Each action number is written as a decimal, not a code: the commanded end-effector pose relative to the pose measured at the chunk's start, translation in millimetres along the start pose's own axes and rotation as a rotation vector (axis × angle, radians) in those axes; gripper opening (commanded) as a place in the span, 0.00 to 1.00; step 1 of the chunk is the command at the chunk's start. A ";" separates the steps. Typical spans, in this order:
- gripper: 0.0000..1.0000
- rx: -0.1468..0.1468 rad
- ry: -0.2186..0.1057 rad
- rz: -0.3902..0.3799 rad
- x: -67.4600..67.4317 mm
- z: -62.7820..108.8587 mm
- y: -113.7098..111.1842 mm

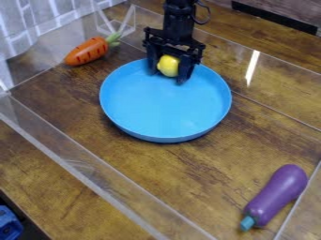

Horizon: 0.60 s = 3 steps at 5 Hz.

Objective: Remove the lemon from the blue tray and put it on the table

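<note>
Lemon (168,66) between the black fingers, and the hand (172,67) had it gripped! Bright yellow showed in the gap, with a dark finger on either side of the fruit. It was at the far part of the blue tray (164,110), just inside the raised rim, and whether it touched the plastic below could not be made out. Down from the top of the view came the black arm (179,19), reaching over that far rim. The rest of the big round tray lay bare and blue, sitting flat on the dark brown wooden surface (126,173). Over to the left of the tray, near its far rim, lay the orange carrot (88,51), its green top pointing away toward the upper right. And across at the lower right, well apart from the tray, there was the purple eggplant (277,193), lying at a slant with its blue-green end nearest the camera. Clear walls edged the scene.
</note>
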<state>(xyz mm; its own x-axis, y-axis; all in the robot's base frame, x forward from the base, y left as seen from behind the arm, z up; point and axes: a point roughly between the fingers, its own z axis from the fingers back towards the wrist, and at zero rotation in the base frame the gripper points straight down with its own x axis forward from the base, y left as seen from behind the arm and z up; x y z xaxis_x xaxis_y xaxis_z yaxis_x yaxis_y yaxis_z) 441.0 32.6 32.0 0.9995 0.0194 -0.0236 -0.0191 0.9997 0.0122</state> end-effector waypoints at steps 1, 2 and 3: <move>0.00 0.004 -0.084 0.006 11.0 28.6 4.4; 0.00 0.003 -0.088 0.003 11.0 30.0 3.3; 0.00 0.000 -0.093 -0.001 10.6 31.5 2.1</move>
<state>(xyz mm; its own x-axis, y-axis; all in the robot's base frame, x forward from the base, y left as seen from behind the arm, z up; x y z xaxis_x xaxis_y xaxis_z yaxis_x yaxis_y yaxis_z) 442.2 32.0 32.0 0.9998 0.0144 -0.0158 -0.0143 0.9999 0.0080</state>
